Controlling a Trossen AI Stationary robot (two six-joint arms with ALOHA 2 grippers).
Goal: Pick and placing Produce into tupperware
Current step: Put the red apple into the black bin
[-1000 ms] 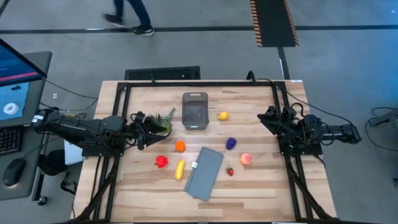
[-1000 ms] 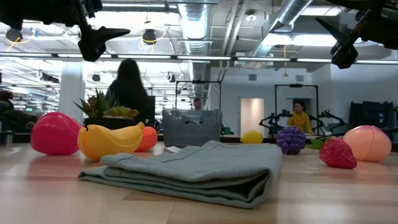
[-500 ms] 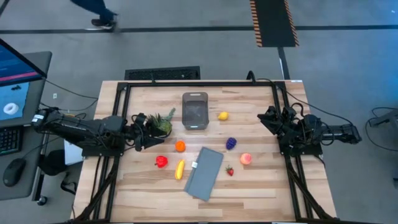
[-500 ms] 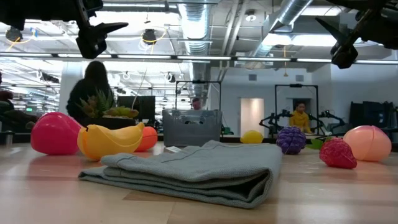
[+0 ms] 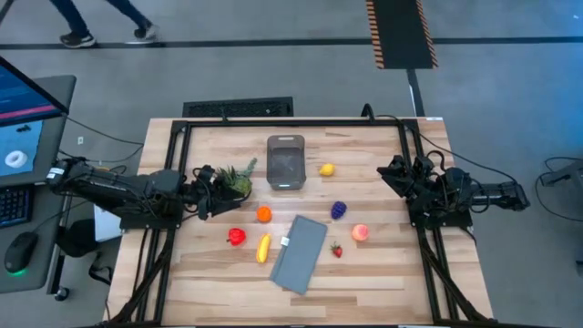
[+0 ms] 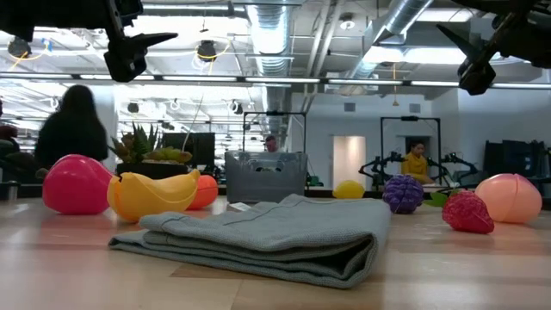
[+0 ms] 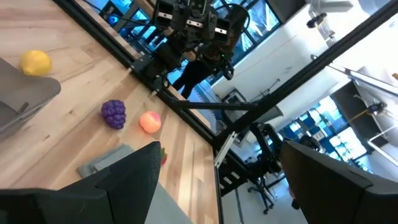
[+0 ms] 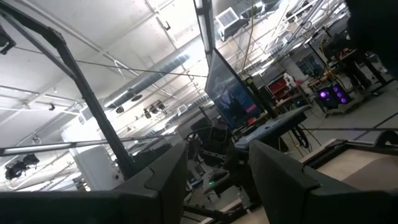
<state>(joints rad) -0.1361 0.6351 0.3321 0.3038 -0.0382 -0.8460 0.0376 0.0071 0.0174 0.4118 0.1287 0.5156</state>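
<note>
The tupperware (image 5: pixel 285 164), a clear-grey tub, stands on its base at the table's far middle. Produce lies loose on the wood: lemon (image 5: pixel 326 169), grapes (image 5: pixel 339 210), peach (image 5: pixel 360 232), strawberry (image 5: pixel 336 251), orange (image 5: pixel 263 214), a red piece (image 5: pixel 236 237) and banana (image 5: pixel 263 248). My left gripper (image 5: pixel 211 189) hangs level and open, high over the left side beside a pineapple (image 5: pixel 235 179); nothing lies between its fingers (image 7: pixel 137 180). My right gripper (image 5: pixel 390 175) waits raised at the right edge, with a narrow gap between its fingers (image 8: pixel 155 180) and nothing in it.
A folded grey cloth (image 5: pixel 300 253) lies near the front middle, between the banana and the strawberry. Black frame rails (image 5: pixel 173 155) run along the table's left, right and far sides. A person (image 6: pixel 73 129) moves in the room beyond the table.
My left gripper has rolled a little about the line it points along, staying where it was and staying open. Behind the table a person has walked toward the left. The produce and the tub have kept still.
</note>
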